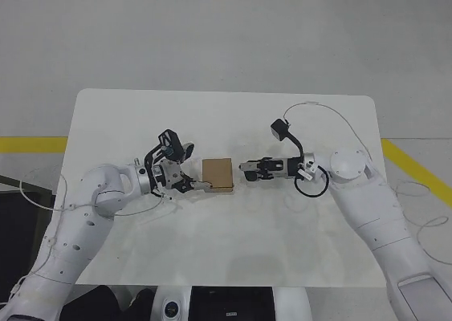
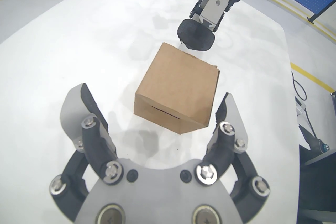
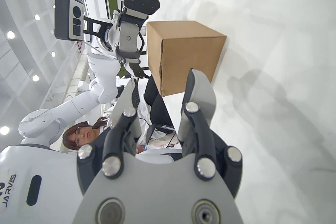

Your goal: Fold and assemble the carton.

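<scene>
— Since you stand closer, where's the carton (image 1: 217, 173) sitting?

— Near the middle of the white table (image 1: 234, 108), flat on its base. It looks closed up into a plain brown box, and it lies right between the two arms.

— And the left gripper (image 2: 155, 93)?

— Well above the table on its own side of the carton, fingers (image 2: 78, 104) spread wide, holding nothing. From its wrist view the carton is just ahead of the tips, with a thin slit on the face toward it. From above, one finger seems to reach the carton's corner nearer the robot. Touching or not, I can't tell.

— The right gripper (image 3: 163, 79)?

— Opposite, lying level over the table, fingers parted too, and empty. Its tips sit just beside the carton's other side, with a small gap showing from above.
</scene>
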